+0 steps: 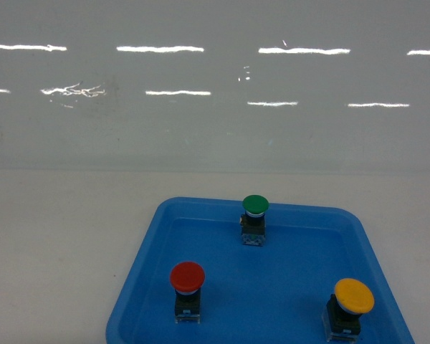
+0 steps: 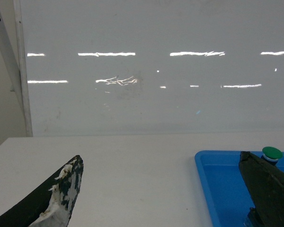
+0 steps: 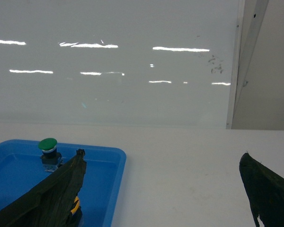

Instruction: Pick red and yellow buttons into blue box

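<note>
The red button (image 1: 187,277) stands upright at the front left of the blue box (image 1: 201,203), a shallow blue tray. Inside the same box, at the front right, stands the yellow button (image 1: 353,296). Neither gripper shows in the head view. In the left wrist view my left gripper (image 2: 161,158) is open over bare table just left of the blue box (image 2: 213,189), holding nothing. My right gripper (image 3: 162,153) is open too, empty, over the table just right of the blue box (image 3: 111,175). Its left finger hides all but a sliver of the yellow button (image 3: 75,205).
A green-capped button (image 1: 255,206) stands at the back middle of the blue box, also seen as the green button (image 2: 272,152) and the green button (image 3: 48,144). A glossy white wall rises behind the white table (image 1: 57,236).
</note>
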Available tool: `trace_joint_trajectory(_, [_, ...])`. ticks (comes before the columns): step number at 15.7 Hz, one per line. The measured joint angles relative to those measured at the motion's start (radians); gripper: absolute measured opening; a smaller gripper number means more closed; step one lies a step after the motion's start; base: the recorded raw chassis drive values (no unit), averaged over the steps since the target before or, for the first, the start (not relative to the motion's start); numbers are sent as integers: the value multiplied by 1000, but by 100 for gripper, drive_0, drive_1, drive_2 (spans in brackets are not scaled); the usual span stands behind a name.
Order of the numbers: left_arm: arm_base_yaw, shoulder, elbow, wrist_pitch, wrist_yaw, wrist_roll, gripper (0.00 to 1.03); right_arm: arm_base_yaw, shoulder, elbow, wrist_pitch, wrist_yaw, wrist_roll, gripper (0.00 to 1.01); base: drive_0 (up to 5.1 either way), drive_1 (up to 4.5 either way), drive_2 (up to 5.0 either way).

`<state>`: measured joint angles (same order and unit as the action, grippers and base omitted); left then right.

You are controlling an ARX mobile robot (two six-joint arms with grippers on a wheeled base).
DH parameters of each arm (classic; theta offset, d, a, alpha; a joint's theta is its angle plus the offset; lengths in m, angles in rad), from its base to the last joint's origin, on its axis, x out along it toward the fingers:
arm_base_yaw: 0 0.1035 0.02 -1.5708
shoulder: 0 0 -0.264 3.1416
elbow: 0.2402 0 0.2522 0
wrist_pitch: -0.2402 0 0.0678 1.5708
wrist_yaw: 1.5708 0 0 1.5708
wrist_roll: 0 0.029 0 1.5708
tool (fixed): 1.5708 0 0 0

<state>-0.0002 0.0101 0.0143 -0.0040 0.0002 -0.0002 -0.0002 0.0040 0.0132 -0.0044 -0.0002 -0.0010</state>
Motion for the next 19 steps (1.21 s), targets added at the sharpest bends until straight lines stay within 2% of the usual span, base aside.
trace_joint_trajectory(12, [0, 0, 0, 0, 0, 0, 98, 0, 0, 0, 0, 0, 0, 98, 0, 0, 0])
trace_joint_trajectory(13, [12, 0, 0, -15, 32, 0, 98, 11, -1, -1, 10, 2, -11, 98, 0, 0, 0])
trace_joint_trajectory(14, [32, -3, 0, -13, 63, 1, 98, 37, -5, -2, 49, 12, -29, 98, 0, 0, 0])
trace_joint_trajectory(15, [68, 3, 0, 1, 99, 3, 98, 102, 42, -2, 123, 48, -54, 98, 0, 0, 0])
trace_joint_trajectory(16, [10, 346, 12, 335, 96, 0, 98, 193, 385, 2, 419, 90, -73, 98, 0, 0, 0])
trace_joint_trajectory(17, [-52, 562, 74, 455, 69, 5, 98, 203, 580, 23, 551, 69, -75, 98, 0, 0, 0])
trace_joint_trajectory(19, [-140, 921, 244, 550, 50, 8, 98, 200, 952, 135, 713, -5, -73, 98, 0, 0, 0])
